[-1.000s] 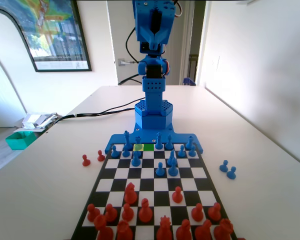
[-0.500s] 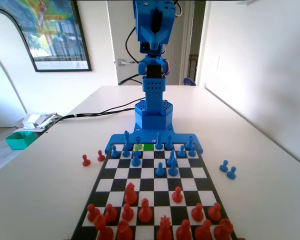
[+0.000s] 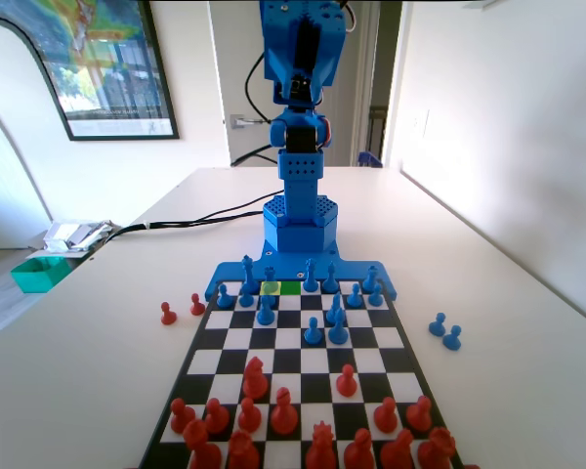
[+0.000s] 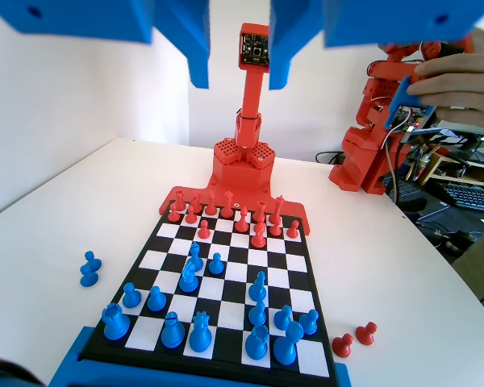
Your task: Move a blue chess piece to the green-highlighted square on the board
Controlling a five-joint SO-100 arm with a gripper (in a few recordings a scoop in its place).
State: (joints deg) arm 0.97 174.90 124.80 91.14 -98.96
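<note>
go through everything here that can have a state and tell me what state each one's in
gripper: nearly closed, empty, raised high above the board
green-highlighted square: empty
yellow-green square: occupied by a blue piece
board: flat, pieces upright
two blue pawns: upright, off board
two red pawns: upright, off board

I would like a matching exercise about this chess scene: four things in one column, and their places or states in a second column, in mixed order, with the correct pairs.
Things:
1. green-highlighted square
2. gripper
3. two blue pawns
4. two red pawns

Places or states:
A. on the table, right of the board in the fixed view
B. nearly closed, raised high above the board, holding nothing
C. on the table, left of the board in the fixed view
D. in the board's far row, nearest the blue arm, with no piece on it

Pairs: 1-D, 2-B, 3-A, 4-C
</note>
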